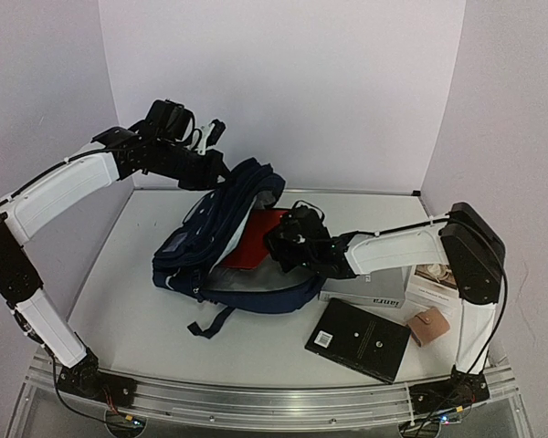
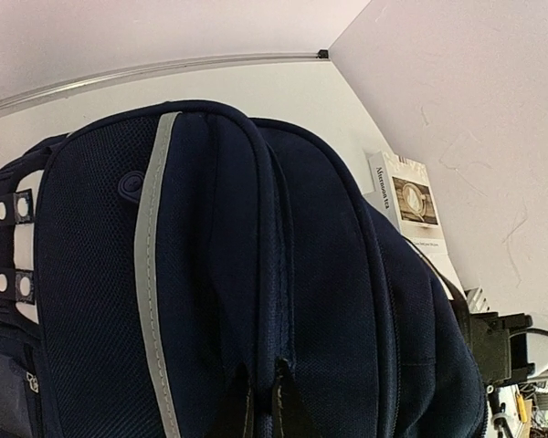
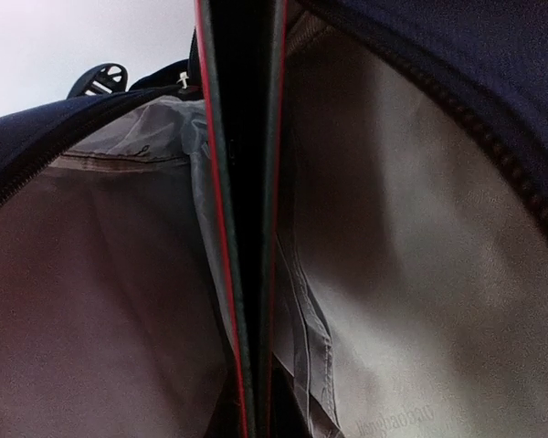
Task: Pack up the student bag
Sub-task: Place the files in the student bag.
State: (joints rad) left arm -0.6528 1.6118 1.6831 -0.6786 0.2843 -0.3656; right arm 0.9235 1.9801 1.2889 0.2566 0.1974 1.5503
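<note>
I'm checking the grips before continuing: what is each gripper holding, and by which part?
The left gripper pinches the student bag by a fabric fold at its top; the right gripper clamps the red book by its edge.

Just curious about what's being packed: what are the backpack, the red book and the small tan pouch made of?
Student bag: woven navy fabric, matte, with mesh texture and stitched seams showing; its grey lining looks like thin nylon. Red book: smooth cover, probably card or plastic. Tan pouch: soft folded flap, leather-like, perhaps imitation.
</note>
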